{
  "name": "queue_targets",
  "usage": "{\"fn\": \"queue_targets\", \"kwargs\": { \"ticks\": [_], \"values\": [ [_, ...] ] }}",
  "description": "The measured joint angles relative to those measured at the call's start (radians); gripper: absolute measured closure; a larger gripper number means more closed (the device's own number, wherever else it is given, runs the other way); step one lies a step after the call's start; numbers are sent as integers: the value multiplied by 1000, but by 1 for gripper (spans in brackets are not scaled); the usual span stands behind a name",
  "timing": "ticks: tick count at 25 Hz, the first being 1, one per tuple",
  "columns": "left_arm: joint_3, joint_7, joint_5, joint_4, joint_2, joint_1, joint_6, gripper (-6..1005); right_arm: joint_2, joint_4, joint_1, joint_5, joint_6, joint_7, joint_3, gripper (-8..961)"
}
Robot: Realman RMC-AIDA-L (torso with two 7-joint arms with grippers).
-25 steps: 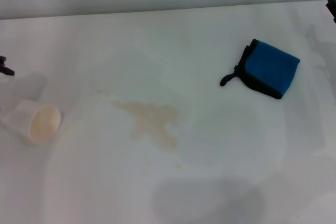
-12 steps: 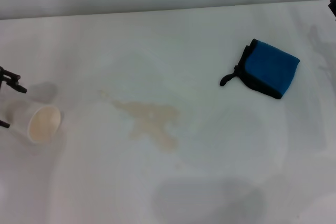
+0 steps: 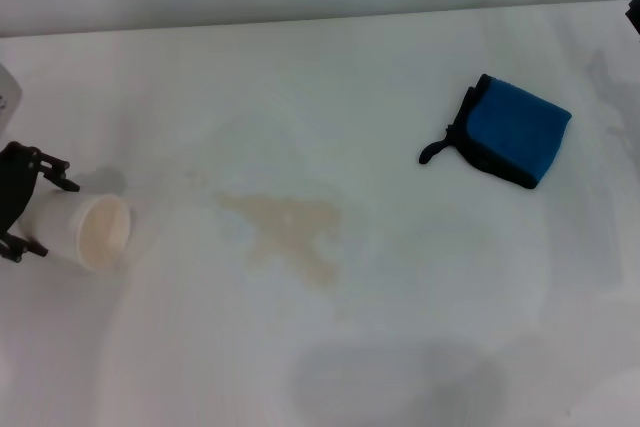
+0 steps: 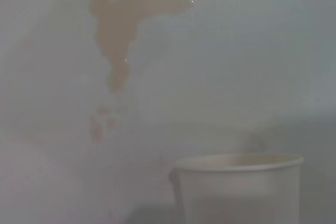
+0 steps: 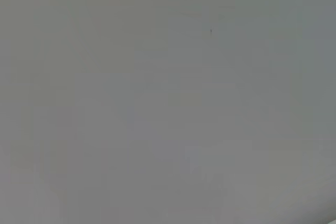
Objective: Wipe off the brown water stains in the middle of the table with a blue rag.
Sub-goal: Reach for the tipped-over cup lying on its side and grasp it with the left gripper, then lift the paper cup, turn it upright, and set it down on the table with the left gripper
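Observation:
The brown water stains (image 3: 290, 232) spread as a pale tan splotch in the middle of the white table (image 3: 330, 77). They also show in the left wrist view, where the stains (image 4: 126, 14) lie beyond the cup. The blue rag (image 3: 515, 132), folded, with black trim and a short loop tail, lies at the far right, well apart from the stains. My left gripper (image 3: 35, 207) sits at the left edge, around the base end of a white paper cup (image 3: 92, 232) lying on its side. Only a dark bit of my right gripper (image 3: 634, 9) shows at the right edge, away from the rag.
The cup's rim (image 4: 239, 162) fills the near part of the left wrist view, its mouth facing the stains. Only plain grey surface appears in the right wrist view. A wall runs behind the table's far edge (image 3: 320, 19).
My left gripper has come in from the left edge and closed around the cup's base end. The cup has shifted slightly to the right. Rag and stains have not moved.

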Motion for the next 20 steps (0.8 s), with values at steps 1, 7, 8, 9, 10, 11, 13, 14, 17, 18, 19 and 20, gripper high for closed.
{"fn": "queue_targets", "kwargs": {
  "ticks": [1, 7, 8, 9, 10, 11, 13, 14, 17, 18, 19, 20],
  "values": [
    [0, -2, 1, 3, -2, 0, -5, 173, 0, 0, 0, 0, 0, 0, 0, 97],
    [-1, -37, 0, 12, -11, 1, -35, 190, 0, 3, 0, 0, 0, 0, 0, 97],
    [-1, -39, 0, 14, -11, 1, -36, 194, 0, 4, -1, 0, 0, 0, 0, 97],
    [-2, -41, 0, 16, -11, 1, -36, 197, 0, 4, -1, 0, 0, 0, -1, 97],
    [-2, -43, 0, 17, -11, 1, -36, 200, 0, 5, -2, 0, 0, 0, -1, 97],
    [-2, -44, 1, 18, -11, 1, -36, 204, 0, 5, -2, 0, 0, -1, 0, 97],
    [-2, -46, -1, 19, -11, 2, -36, 211, 0, 5, -3, 0, 0, -1, -1, 97],
    [-2, -48, -3, 18, -12, 2, -36, 214, 0, 5, -3, 0, 0, -2, -1, 97],
    [-2, -70, -11, 12, -15, 3, -36, 238, 0, 6, -3, 0, 0, -3, -3, 98],
    [-2, -88, -25, 9, -15, 3, -35, 256, 0, 6, -3, 0, 0, -3, -3, 98],
    [-1, -98, -35, 7, -15, 3, -33, 273, 0, 6, -3, 0, 0, -3, -4, 98],
    [-2, -119, -59, 0, -12, 3, -28, 291, 0, 6, -3, 0, 0, -4, -4, 98]
  ]
}}
